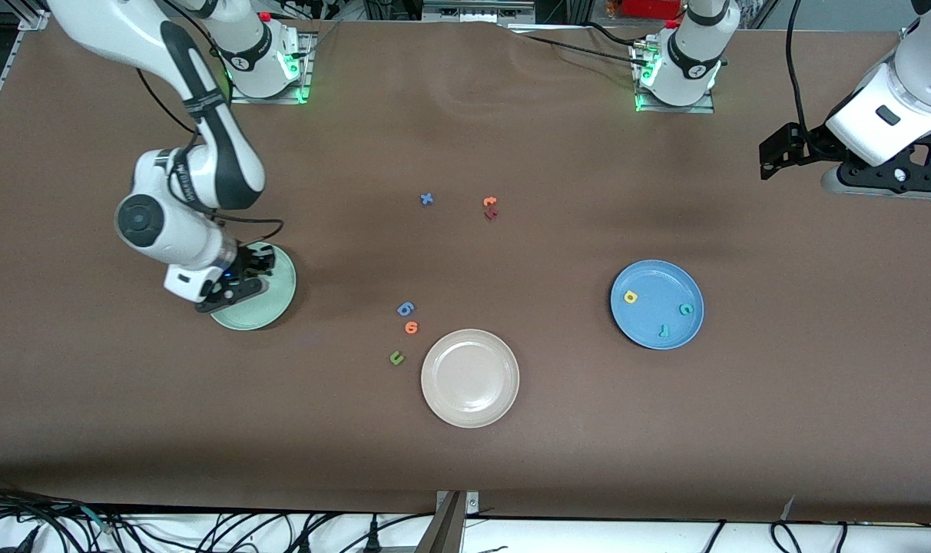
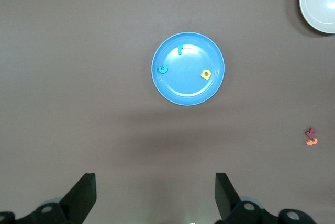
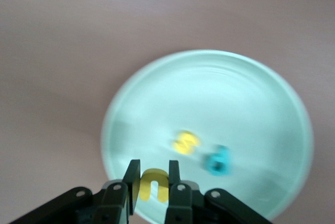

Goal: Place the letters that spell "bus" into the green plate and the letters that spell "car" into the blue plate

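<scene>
Over the green plate [image 1: 270, 301], toward the right arm's end of the table, we hold the right gripper [image 3: 153, 182] pinched on the yellow u [image 3: 154, 185], its two fingers pressed against the letter's outer sides. Two letters already lie in that plate beneath it: the yellow s [image 3: 186, 143] and the teal b [image 3: 218, 161], just beside each other.

We judge the u to be very light and a little spongy, so it needs only a gentle squeeze across its width. It may cling to a pad when we let go, and it could bounce or slide on the smooth plate, so a low release looks wise.

Toward the left arm's end sits the blue plate [image 1: 657, 304] with the yellow a [image 1: 630, 296], the teal c [image 1: 686, 309] and the teal r [image 1: 664, 332] spread apart inside it; that word looks finished. Our left gripper [image 2: 156, 195] waits high above the table with its fingers spread wide and empty.

Around the middle we see a beige plate [image 1: 470, 377], a blue x [image 1: 427, 199], an orange t [image 1: 489, 201] touching a dark red letter [image 1: 491, 214], and a blue 6-like letter [image 1: 405, 309], an orange 6-like letter [image 1: 412, 328] and an olive u [image 1: 396, 357] near the beige plate. None of these stands in the way of the drop.
</scene>
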`<state>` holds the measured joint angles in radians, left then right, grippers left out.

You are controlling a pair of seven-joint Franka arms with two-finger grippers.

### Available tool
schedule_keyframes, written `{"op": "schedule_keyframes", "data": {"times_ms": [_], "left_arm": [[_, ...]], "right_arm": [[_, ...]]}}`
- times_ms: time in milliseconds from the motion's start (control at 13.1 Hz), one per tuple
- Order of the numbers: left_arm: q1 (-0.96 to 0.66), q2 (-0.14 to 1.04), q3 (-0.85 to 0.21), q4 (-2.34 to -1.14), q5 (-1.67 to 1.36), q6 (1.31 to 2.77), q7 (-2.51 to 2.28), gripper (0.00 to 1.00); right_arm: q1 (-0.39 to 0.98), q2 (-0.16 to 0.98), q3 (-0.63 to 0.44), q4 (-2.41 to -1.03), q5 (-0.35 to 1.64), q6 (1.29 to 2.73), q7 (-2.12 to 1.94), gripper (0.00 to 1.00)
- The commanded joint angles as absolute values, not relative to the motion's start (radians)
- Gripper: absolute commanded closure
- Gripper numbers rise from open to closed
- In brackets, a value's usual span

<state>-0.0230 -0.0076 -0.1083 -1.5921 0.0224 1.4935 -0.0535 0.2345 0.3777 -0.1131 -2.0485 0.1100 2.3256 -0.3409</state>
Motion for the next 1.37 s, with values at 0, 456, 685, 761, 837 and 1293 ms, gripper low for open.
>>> {"op": "schedule_keyframes", "data": {"times_ms": [0, 456, 685, 761, 837, 1293], "left_arm": [[-0.014, -0.018, -0.114, -1.589, 0.000, 1.491, -0.034, 0.00], [-0.014, -0.018, -0.114, -1.588, 0.000, 1.491, -0.035, 0.00], [-0.014, -0.018, -0.114, -1.589, 0.000, 1.491, -0.035, 0.00], [-0.014, -0.018, -0.114, -1.588, 0.000, 1.491, -0.035, 0.00], [-0.014, -0.018, -0.114, -1.589, 0.000, 1.491, -0.035, 0.00], [-0.014, -0.018, -0.115, -1.588, 0.000, 1.491, -0.035, 0.00]], "right_arm": [[0.239, 0.419, -0.140, -2.039, 0.135, 2.338, -0.391, 0.56], [0.239, 0.384, -0.166, -2.033, 0.140, 2.326, -0.380, 0.00], [0.238, 0.359, -0.233, -1.747, 0.141, 1.951, -0.380, 0.00], [0.238, 0.371, -0.253, -1.611, 0.138, 1.810, -0.379, 0.00], [0.236, 0.377, -0.268, -1.513, 0.137, 1.722, -0.377, 0.00], [0.193, 0.365, -0.270, -1.217, 0.138, 1.432, -0.211, 0.00]]}}
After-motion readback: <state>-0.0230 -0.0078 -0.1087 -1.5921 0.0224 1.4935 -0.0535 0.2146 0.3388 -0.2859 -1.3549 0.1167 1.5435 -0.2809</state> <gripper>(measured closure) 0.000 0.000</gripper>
